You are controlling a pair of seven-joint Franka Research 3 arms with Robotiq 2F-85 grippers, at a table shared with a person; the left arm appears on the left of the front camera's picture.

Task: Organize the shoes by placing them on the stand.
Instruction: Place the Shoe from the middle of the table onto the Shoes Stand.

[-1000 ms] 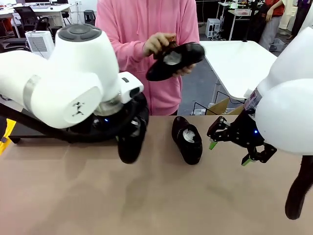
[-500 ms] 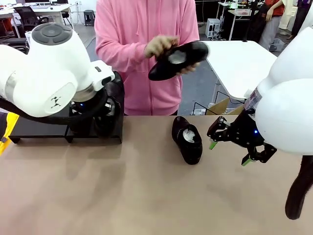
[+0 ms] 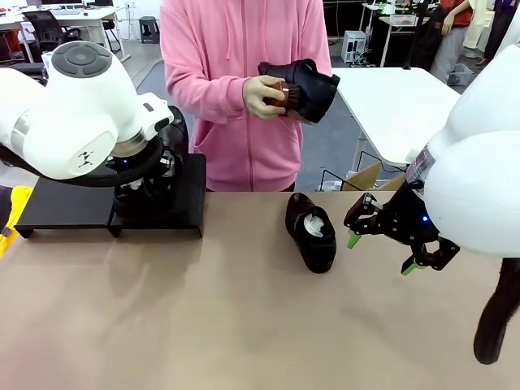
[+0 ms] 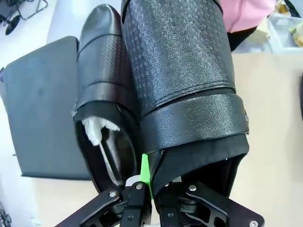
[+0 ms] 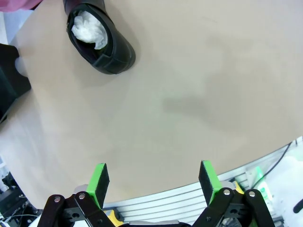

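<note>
My left gripper (image 4: pixel 147 182) is shut on the heel rim of a glossy black shoe (image 4: pixel 182 75). That shoe lies close beside another black shoe (image 4: pixel 102 94) with white paper inside, over the matte-black stand (image 4: pixel 42 109). In the front view the left arm covers the right panel of the stand (image 3: pixel 57 207). A third shoe (image 3: pixel 309 231) (image 5: pixel 97 35), also stuffed with paper, lies on the table's middle. My right gripper (image 3: pixel 394 244) (image 5: pixel 154 177) hovers open just right of it, nothing between its pads. Across the table, the person's hands hold a fourth shoe (image 3: pixel 313 85) with a brown brush at chest height.
The tan table (image 3: pixel 244 325) has free room in front and to the left of the middle shoe. A white table (image 3: pixel 398 106) and a cardboard box (image 3: pixel 366 177) stand behind on the right. A black part of the right arm (image 3: pixel 496 313) hangs at the lower right.
My left arm has swung left, carrying its shoe from above the table to the stand. The person has turned the shoe in their hands. The right arm has not moved.
</note>
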